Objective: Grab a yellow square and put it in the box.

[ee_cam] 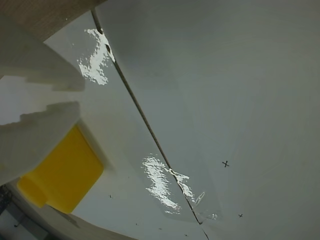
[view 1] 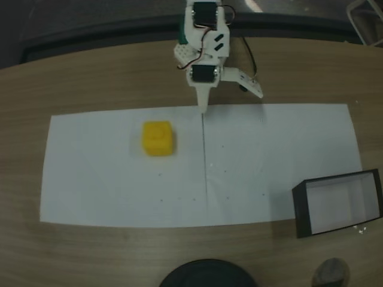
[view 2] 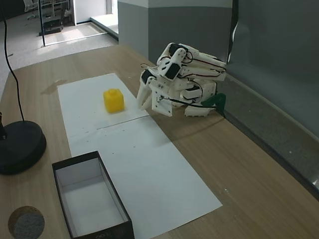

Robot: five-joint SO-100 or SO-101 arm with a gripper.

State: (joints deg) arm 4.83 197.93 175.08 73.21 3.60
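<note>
The yellow square [view 1: 158, 138] sits free on the white paper [view 1: 119, 191], near the gripper [view 1: 203, 107] and to its left in a fixed view. The gripper looks clenched and empty, so the reach is not yet begun. Next it must spread its fingers and swing over the cube; the box [view 1: 339, 202] lies well apart on the other side.

Wood-grain surface [view 2: 239, 169] with curved edge, white paper sheets [view 1: 119, 191] laid across it, seam between them. Grey partition panel [view 2: 279, 55] along the far edge in a fixed view. Beyond: grey floor [view 2: 30, 40], bright daylight patch near a doorway. Round black lamp base [view 2: 20, 147] on the surface, cable [view 2: 12, 64] running up. Glare spots on paper in wrist view.
</note>
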